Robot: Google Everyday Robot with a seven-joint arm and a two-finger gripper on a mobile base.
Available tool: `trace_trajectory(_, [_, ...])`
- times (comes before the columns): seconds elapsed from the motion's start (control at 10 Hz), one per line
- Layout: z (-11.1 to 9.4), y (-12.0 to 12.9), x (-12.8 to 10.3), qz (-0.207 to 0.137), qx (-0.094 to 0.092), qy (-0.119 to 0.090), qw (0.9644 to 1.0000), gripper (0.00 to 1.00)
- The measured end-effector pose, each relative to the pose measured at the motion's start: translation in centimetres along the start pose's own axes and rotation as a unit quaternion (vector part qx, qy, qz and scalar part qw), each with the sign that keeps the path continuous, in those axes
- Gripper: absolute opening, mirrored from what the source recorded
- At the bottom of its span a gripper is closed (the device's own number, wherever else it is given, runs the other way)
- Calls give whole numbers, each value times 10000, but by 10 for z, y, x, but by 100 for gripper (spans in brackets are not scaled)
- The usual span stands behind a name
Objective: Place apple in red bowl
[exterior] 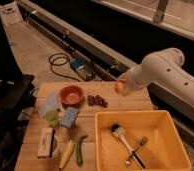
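- Lying on the table point(105, 112), dark grapes point(96, 100) sit just at 3 o'clock of the bowl point(71, 95), between it and the apple point(119, 87).
- A yellow tub point(140, 140) with a brush point(119, 134) and fork point(138, 150) stands at 5 o'clock of the bowl.
- The apple is small, round and orange-pink, up in the air over the table's far edge, at 3 o'clock of the bowl, well apart.
- The gripper point(123, 86) ends the white arm point(160, 70); its fingers point(126, 83) are clenched on the apple.
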Motion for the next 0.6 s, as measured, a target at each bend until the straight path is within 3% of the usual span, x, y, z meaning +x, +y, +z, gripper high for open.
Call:
trace_trajectory(0.1, [8, -12, -25, -230, -7, -105, 9997, 0])
trace_trajectory(0.2, [11, -15, -32, -287, -10, -147, 9995, 0])
trace_trajectory(0.6, [10, -14, -29, -269, -39, -108, 9996, 0])
